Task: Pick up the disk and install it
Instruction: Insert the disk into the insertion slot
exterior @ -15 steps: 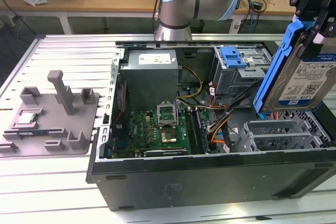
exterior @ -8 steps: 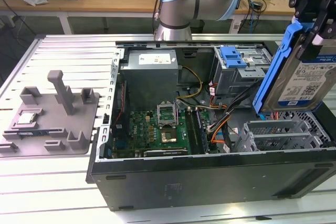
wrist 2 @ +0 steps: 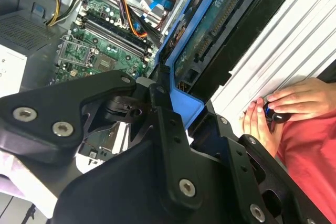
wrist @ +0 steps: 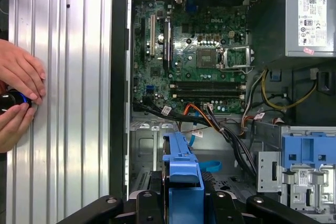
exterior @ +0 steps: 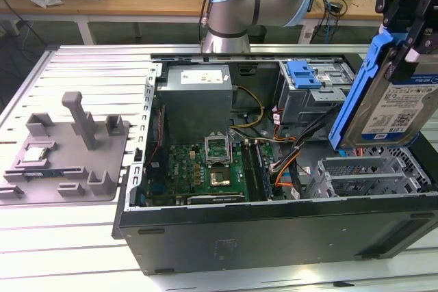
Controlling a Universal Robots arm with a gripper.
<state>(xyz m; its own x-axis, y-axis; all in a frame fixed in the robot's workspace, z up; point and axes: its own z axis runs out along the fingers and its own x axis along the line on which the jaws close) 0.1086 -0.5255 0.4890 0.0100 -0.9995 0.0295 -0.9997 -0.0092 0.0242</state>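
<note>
Above ribbed metal table (exterior: 68,237), pincer (wrist: 182,199) grips disk (exterior: 400,104).

— What carries everything?
— A silvery metal worktop (exterior: 82,66) made of long ribbed slats.
— What lies directly on it?
— An open black computer case (exterior: 274,237) on its side, from the middle to the exterior view's right. Just beside it, at the exterior view's left, is a flat grey fixture plate (exterior: 68,165) with upright posts.
— Anything else?
— In the first wrist view, a person's fingers (wrist: 29,80) are over the slats, holding a small dark object (wrist: 9,102).
</note>
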